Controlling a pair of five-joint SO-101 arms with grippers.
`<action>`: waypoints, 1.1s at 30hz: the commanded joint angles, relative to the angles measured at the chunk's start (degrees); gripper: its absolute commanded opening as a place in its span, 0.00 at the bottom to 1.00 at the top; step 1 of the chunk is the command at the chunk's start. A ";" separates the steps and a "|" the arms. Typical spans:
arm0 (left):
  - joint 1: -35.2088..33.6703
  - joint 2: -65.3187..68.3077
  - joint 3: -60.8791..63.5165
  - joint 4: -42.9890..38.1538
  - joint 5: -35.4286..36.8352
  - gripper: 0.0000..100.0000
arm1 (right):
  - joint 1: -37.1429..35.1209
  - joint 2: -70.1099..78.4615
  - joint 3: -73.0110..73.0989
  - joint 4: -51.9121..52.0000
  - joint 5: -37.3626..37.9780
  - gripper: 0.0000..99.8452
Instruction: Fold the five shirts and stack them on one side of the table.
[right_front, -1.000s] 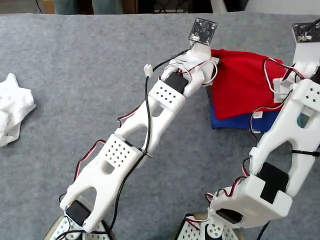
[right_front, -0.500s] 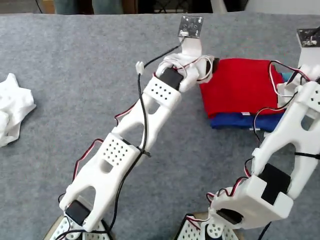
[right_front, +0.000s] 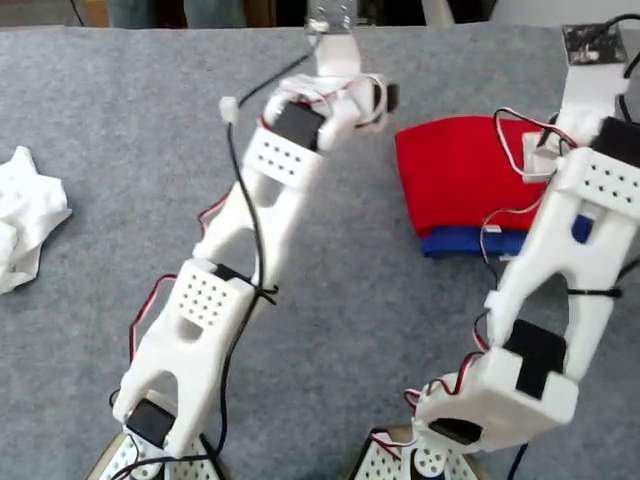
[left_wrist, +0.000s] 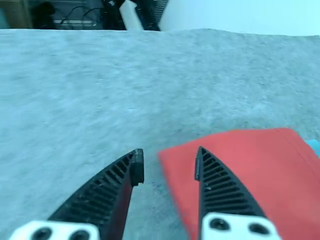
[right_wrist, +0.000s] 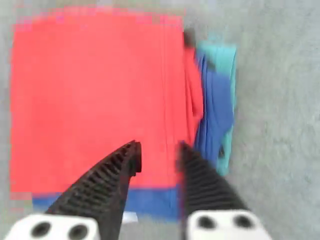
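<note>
red shirt (right_front: 450, 185) hides most of blue shirt (right_front: 455, 243); right arm (right_front: 565, 240) overlaps both.

4 shirts were on 1 table (right_front: 120, 100), 3 folded in 1 stack, red shirt (right_front: 455, 180), blue shirt (right_front: 460, 243), teal shirt (right_wrist: 224, 56), 1 crumpled white shirt (right_front: 25, 225), 2 grippers, left gripper (left_wrist: 168, 152), right gripper (right_wrist: 159, 146)

Light: bright, even, diffuse, from overhead. Shadows: faint, soft-edged, on table (right_front: 120, 110) under left arm (right_front: 262, 190) and right arm (right_front: 560, 260). Red shirt (right_front: 455, 170): evenly lit.
</note>
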 joint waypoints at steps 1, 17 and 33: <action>-2.95 -5.80 -3.74 6.42 -5.27 0.17 | -0.79 5.32 -2.51 -6.42 -2.81 0.01; -24.66 -17.85 -3.21 31.03 -20.31 0.14 | -1.05 21.85 -15.08 2.11 -2.73 0.02; -75.74 -39.82 49.01 19.96 -35.60 0.16 | -12.31 15.96 -41.80 23.74 -2.37 0.02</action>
